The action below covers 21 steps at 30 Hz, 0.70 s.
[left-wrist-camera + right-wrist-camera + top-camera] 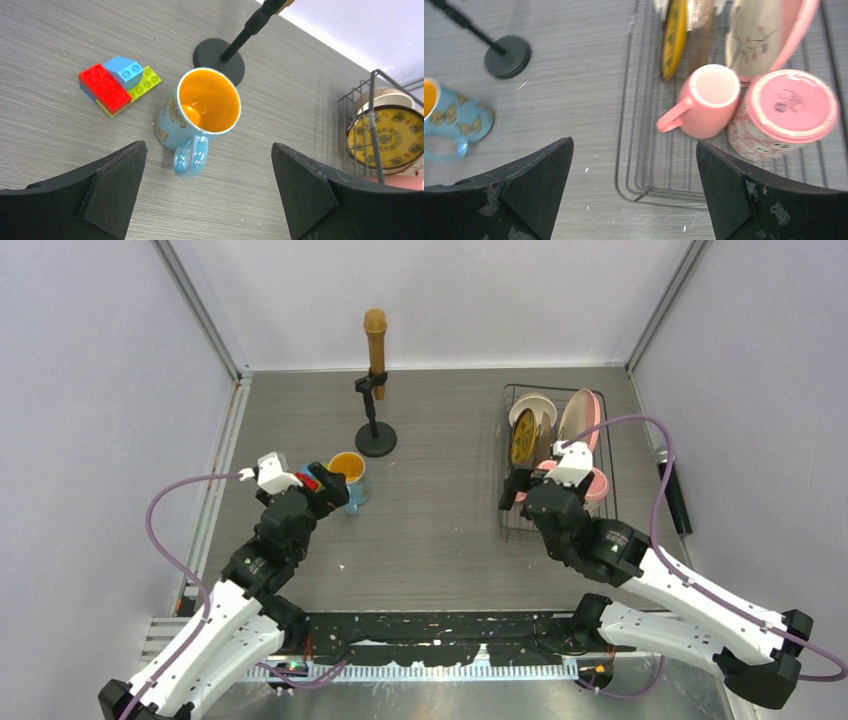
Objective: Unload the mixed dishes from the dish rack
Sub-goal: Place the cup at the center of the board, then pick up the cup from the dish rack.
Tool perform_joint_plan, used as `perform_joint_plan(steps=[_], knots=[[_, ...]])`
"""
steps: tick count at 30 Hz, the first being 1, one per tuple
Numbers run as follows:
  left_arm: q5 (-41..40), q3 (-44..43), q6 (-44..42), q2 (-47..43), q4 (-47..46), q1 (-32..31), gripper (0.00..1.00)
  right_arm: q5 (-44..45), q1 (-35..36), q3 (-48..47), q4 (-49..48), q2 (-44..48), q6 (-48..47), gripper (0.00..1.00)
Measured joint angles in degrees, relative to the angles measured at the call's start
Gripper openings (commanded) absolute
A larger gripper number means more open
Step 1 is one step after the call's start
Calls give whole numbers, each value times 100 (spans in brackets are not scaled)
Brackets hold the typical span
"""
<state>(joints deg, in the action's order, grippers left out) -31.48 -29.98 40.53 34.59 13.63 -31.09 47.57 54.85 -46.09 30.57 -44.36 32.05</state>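
Observation:
An orange-lined blue mug (349, 477) (200, 117) (454, 122) stands upright on the table, its handle toward my left gripper (325, 490) (208, 145). That gripper is open well above the table, touching nothing. The black wire dish rack (505, 430) (624, 150) holds a pink mug (709, 100), an upturned pink patterned mug (789, 112), an on-edge yellow plate (522, 437) (674, 40), a large pink-cream plate (580, 415) (759, 35) and a white bowl (535, 405). My right gripper (530, 488) (634, 141) hangs open over the rack's near left corner, holding nothing.
Toy blocks (117, 85) lie just left of the blue mug. A microphone stand with a round black base (376, 438) (220, 55) is behind the mug. A black microphone (675, 495) lies right of the rack. Walls close the table on three sides.

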Motion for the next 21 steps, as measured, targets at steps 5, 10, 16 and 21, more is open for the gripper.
perform_joint_plan(steps=[5, 10, 16, 21], knots=[[-2, -614, -42, 221, 452, 0, 100, -205, -914, -723, 953, -610, 761, 100], [-46, -925, -46, 647, 730, 0, 100, -861, -2339, -876, 1604, -1150, 1722, 100], [2, -785, -68, 785, 763, 0, 100, -953, -2433, -988, 1853, -1384, 2739, 100], [-4, -660, -160, 621, 730, 0, 100, -901, -2433, -1292, 1801, -1996, 3254, 100]])
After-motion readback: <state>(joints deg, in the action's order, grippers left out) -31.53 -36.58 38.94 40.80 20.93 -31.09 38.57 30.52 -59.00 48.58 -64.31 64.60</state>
